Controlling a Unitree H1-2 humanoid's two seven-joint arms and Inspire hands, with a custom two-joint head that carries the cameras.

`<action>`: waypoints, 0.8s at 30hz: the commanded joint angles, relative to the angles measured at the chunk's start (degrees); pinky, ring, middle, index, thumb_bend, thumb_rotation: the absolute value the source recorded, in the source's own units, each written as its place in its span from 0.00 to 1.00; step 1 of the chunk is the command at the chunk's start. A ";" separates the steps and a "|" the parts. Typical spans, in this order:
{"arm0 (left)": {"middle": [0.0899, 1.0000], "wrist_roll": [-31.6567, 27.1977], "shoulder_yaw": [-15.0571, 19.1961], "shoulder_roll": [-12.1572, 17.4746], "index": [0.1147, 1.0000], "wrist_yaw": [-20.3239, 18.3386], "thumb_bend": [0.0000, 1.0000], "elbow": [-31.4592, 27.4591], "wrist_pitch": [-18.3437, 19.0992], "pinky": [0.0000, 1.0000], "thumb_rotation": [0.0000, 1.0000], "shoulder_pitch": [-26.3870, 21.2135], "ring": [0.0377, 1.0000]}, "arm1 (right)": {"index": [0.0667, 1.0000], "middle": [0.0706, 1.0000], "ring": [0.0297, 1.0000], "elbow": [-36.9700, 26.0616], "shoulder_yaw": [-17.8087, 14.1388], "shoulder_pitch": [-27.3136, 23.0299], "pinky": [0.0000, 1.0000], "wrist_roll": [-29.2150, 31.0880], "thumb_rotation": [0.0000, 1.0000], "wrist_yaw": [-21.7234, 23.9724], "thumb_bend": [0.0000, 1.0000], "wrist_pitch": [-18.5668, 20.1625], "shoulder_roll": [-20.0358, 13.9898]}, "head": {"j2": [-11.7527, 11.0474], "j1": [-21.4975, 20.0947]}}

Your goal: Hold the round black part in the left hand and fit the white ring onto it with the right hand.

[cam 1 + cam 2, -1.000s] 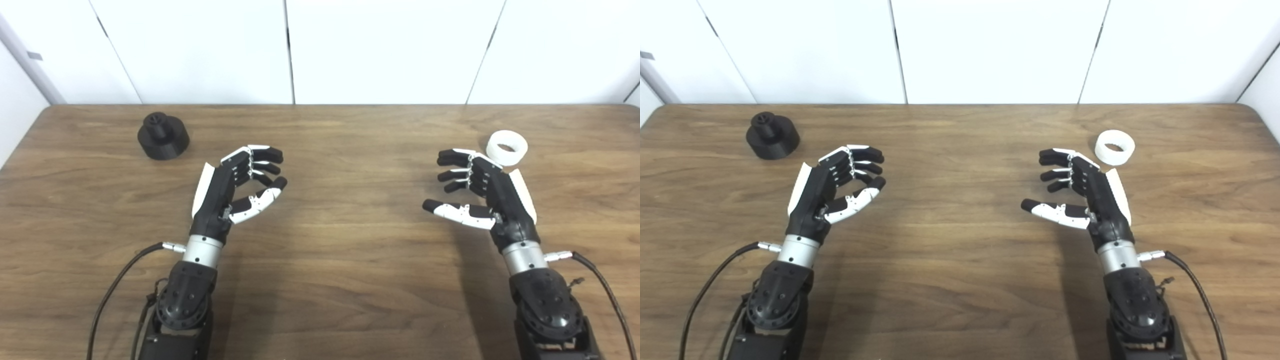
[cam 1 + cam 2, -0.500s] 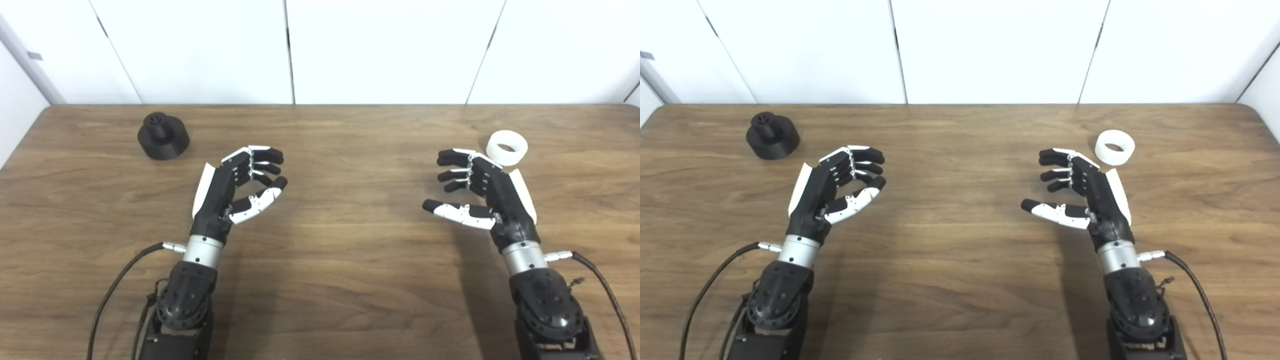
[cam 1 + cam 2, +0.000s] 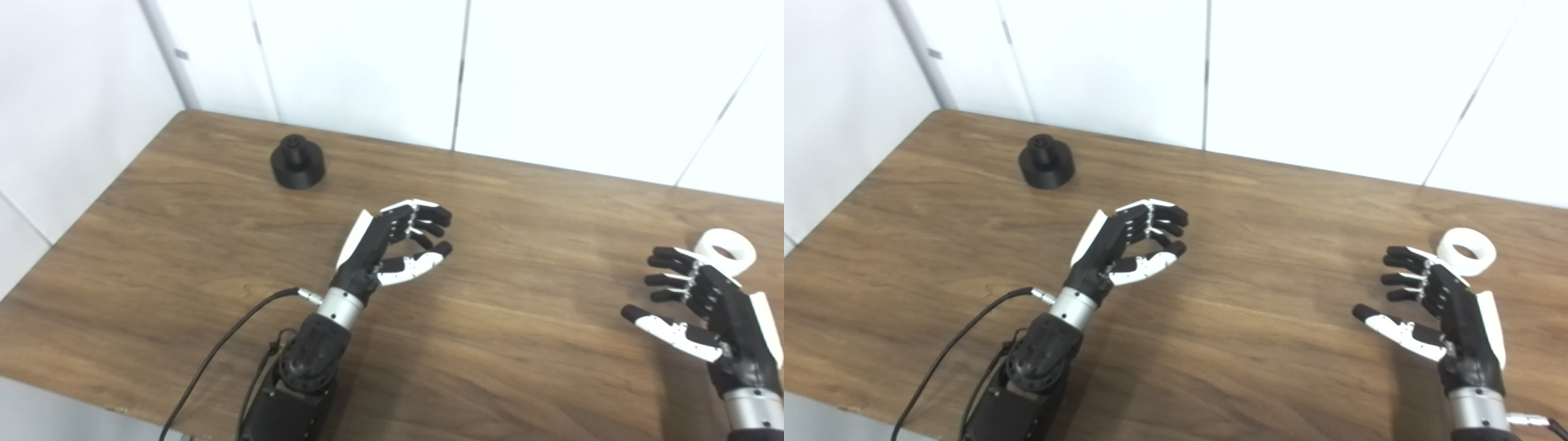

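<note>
the left hand (image 3: pixel 392 248) hovers above the middle of the wooden table (image 3: pixel 520 343), palm turned inward, its fingers curled loosely with a gap between them and the thumb, holding nothing. the right hand (image 3: pixel 1442 309) hangs near the table's right side, palm also turned inward, fingers spread apart and thumb stretched out toward the centre, empty as well. both hands are black with white plates on the back and thumb, each on a silver wrist collar and a black forearm; a black cable (image 3: pixel 220 355) loops from the left wrist.

the round black part (image 3: pixel 297 162) stands upright near the far left corner, a squat matte cylinder with a narrower knob on top, well apart from the left hand. the white ring (image 3: pixel 1466 251) lies flat near the right edge, smooth and short-walled, just behind the right hand's knuckles; whether they touch is hard to tell.

the right forearm is cut off by the bottom edge. in the left eye view the hand hides part of the ring.
</note>
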 commanded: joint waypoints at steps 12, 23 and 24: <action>0.64 5.28 1.96 1.16 0.58 5.49 0.64 -2.50 -1.70 0.56 0.13 -3.65 0.66 | 0.68 0.69 0.62 -1.61 -1.53 -1.18 0.53 2.71 0.00 0.77 0.68 0.26 -0.64 | -0.66 1.47; 0.76 19.52 5.70 5.22 0.59 11.25 0.76 -6.00 5.66 0.70 0.22 -6.79 0.78 | 0.68 0.70 0.62 -1.09 -1.72 -1.20 0.55 2.71 0.02 0.95 0.68 0.07 -1.02 | -1.13 1.70; 0.76 20.44 5.80 5.39 0.60 11.61 0.77 -6.15 6.22 0.67 0.22 -7.02 0.78 | 0.68 0.70 0.62 -1.12 -1.75 -1.18 0.55 2.77 0.01 0.98 0.68 0.16 -1.02 | -1.13 1.70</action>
